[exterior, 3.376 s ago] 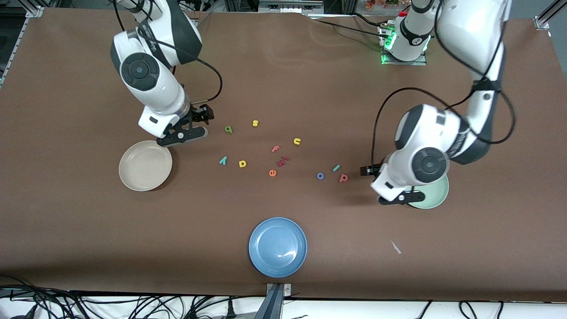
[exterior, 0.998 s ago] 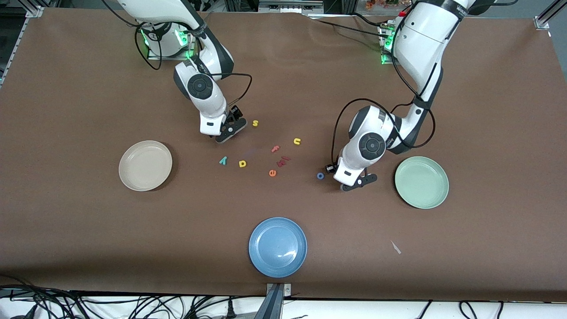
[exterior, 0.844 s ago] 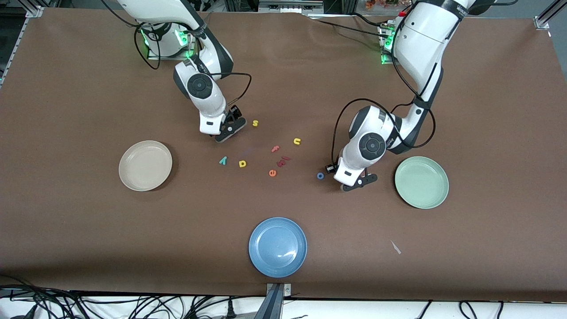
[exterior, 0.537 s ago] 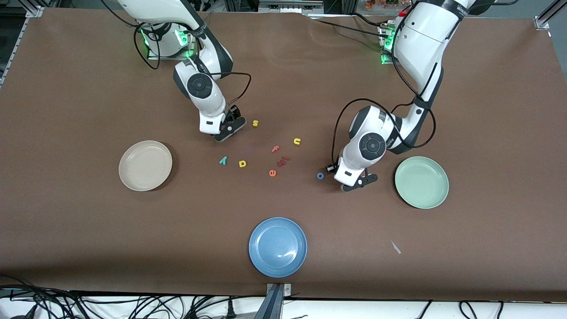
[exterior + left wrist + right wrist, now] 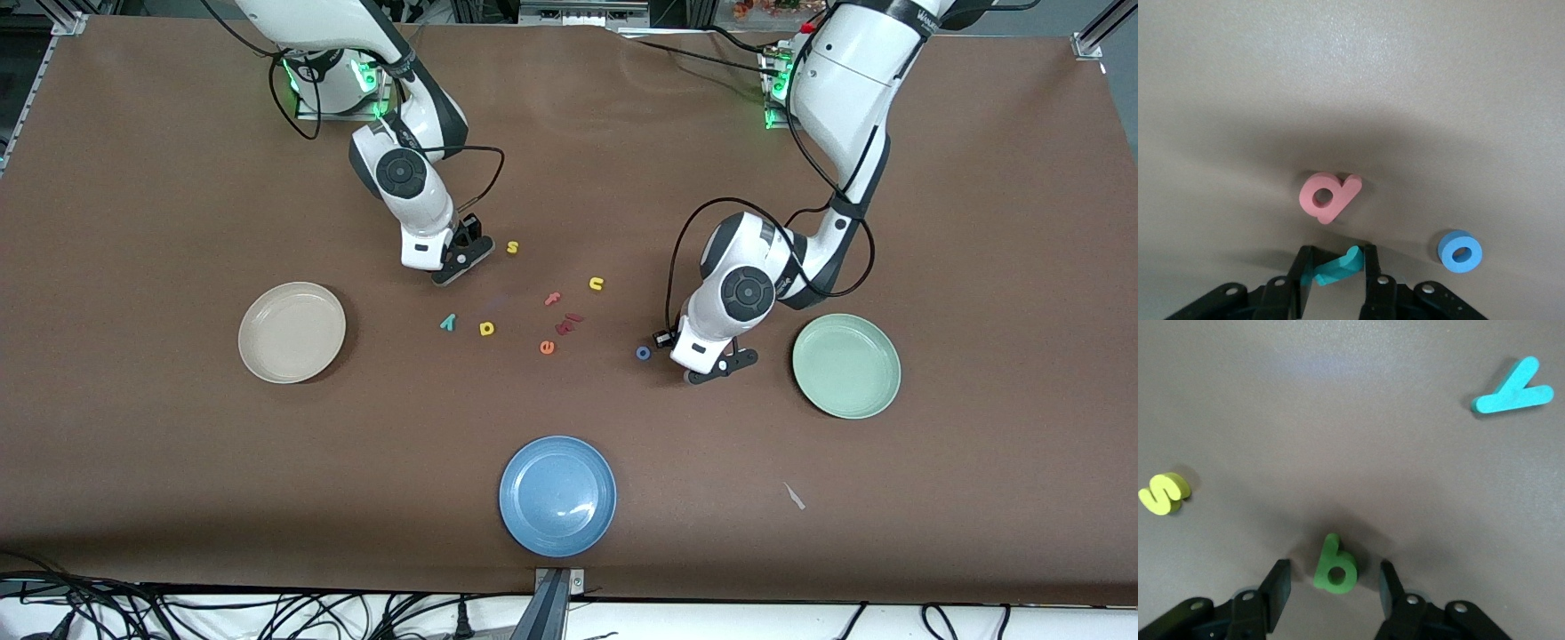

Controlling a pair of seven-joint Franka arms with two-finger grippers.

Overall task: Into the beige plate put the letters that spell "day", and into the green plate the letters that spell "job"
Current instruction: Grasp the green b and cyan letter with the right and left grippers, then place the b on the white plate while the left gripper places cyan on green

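Your left gripper (image 5: 1335, 273) is clamped on the teal foam stick "j" (image 5: 1336, 266) at bottom centre; lift it toward the pale green plate (image 5: 880, 391). Your right gripper (image 5: 1335, 583) stands open astride the olive-green foam letter; close, then carry to the beige plate (image 5: 267, 356).

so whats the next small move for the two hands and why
Probably lift the left hand: its fingers look pinched on the teal j, with the pink b and blue o lying apart from it on the table. The right hand should likely finish closing first, since its fingers straddle the green letter with gaps on both sides.
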